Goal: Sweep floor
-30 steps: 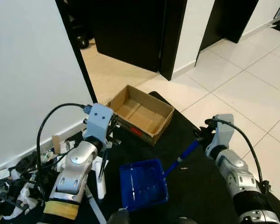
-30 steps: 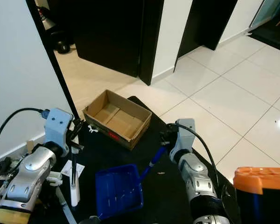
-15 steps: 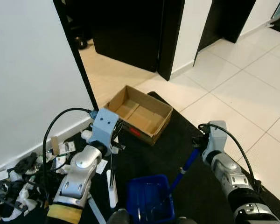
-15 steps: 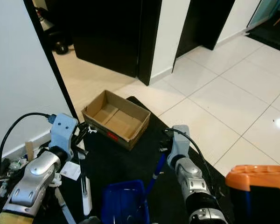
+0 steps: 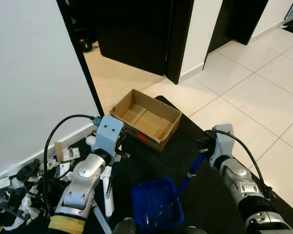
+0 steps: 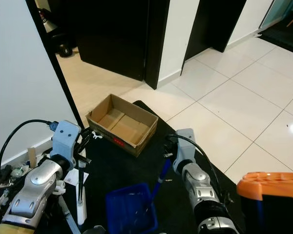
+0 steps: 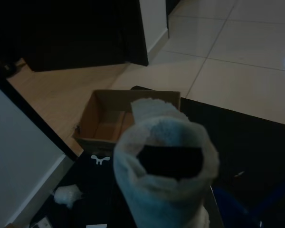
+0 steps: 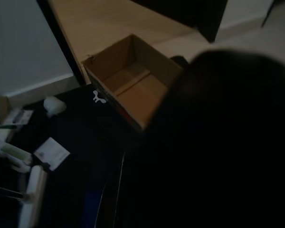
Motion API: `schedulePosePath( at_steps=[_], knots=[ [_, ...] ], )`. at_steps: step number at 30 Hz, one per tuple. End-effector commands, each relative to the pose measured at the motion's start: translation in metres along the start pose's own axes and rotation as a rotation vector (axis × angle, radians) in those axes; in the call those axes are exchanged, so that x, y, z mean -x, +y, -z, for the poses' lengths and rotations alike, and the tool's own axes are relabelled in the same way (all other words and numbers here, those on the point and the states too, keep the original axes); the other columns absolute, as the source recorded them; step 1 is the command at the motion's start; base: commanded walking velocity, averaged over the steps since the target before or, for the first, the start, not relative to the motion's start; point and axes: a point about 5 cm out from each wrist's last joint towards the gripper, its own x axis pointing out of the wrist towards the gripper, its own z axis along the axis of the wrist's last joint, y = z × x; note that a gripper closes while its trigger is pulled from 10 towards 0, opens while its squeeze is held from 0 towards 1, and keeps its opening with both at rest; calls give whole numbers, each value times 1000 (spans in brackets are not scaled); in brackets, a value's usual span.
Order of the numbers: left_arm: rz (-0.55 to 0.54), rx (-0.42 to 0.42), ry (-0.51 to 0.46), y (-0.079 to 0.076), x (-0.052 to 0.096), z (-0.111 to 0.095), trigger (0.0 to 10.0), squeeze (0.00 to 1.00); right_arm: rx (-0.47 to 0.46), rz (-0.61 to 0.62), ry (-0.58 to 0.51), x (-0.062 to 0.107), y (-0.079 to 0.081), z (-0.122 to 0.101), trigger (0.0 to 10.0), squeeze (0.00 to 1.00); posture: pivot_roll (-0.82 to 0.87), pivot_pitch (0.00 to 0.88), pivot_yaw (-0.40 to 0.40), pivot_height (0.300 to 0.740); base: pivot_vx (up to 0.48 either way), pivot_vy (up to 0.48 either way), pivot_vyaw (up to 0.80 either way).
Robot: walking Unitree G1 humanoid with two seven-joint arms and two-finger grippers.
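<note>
Blue plastic marks your working tool: the right gripper (image 5: 203,144), at the right of the lower half of the left eye frame, is clamped on the blue handle (image 5: 191,171), which slopes down toward the lower centre to the blue dustpan (image 5: 156,210) resting on the black mat (image 5: 185,139). Holding the handle high probably keeps the pan's lip low for receiving debris. At lower left, the left gripper (image 5: 118,141) pinches the top of a white brush (image 5: 108,196) whose shaft hangs nearly upright, its lower end on the mat just left of the pan, placed to push litter toward it. Beyond both, at frame centre, an open cardboard box (image 5: 146,118) sits on the mat's far edge. Paper scraps (image 5: 68,154) and tangled clutter (image 5: 19,187) lie along the white wall (image 5: 29,73) at far left, the likely sweeping target.
</note>
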Motion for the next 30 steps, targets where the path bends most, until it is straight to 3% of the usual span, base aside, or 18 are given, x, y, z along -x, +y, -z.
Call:
schedulePosePath(
  at_steps=[1,7,17,25,30],
  knots=[
    [-11,-30,-16,5,1,-5,10000,0,40,-8,-39,-1,-5,-11,10000,0,153,97,-14,740,0,0,0],
    [-12,-27,-16,3,0,-3,10000,0,23,-6,46,-1,-5,4,10000,0,155,92,-19,740,0,0,0],
    [-17,-27,-11,4,1,-1,10000,0,10,32,61,0,-6,12,10000,0,165,84,-20,740,0,0,0],
    [-21,-27,-10,6,2,-1,10000,0,34,51,-11,-2,-11,-2,10000,0,160,79,-13,740,0,0,0],
    [-51,-18,-10,14,3,-2,10000,0,42,43,-119,-3,-15,-27,10000,0,157,81,-12,740,0,0,0]
  ],
)
